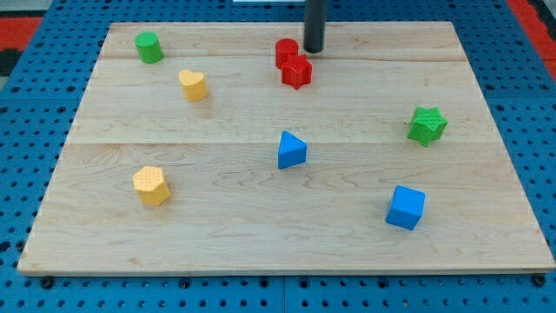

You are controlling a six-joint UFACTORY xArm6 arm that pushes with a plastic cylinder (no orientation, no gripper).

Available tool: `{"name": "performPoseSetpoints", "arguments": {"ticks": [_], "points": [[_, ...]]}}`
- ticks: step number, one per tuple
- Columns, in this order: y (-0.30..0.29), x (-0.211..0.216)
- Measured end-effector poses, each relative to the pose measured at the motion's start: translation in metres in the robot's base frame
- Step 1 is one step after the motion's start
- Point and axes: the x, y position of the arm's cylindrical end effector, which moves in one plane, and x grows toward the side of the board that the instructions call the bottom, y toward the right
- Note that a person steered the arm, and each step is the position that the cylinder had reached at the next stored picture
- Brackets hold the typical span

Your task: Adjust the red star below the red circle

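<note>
**Board inventory: eight blocks, one rod**

- Red circle (286, 51): near the view's top, just left of centre.
- Red star (297, 72): touching the circle, at its lower right.
- My tip (314, 49): just right of the circle, above and slightly right of the star; close to both, contact cannot be told. The arm ends in a plain rod, no claw, so there is no open or closed state to record.
- Green cylinder (148, 47): top left.
- Yellow heart (193, 85): below and right of the green cylinder.
- Yellow hexagon (151, 185): lower left.
- Blue triangle (291, 149): centre.
- Blue cube (406, 207): lower right.
- Green star (427, 125): right side.
- Wooden board (217, 235): carries all blocks, on a blue pegboard (35, 104).
</note>
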Motion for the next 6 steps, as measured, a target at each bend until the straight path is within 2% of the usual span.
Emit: {"name": "performPoseSetpoints", "arguments": {"ticks": [1,3,4,6], "points": [[0.016,0.045],[0.016,0.047],[-0.018,0.044],[-0.030,0.040]]}}
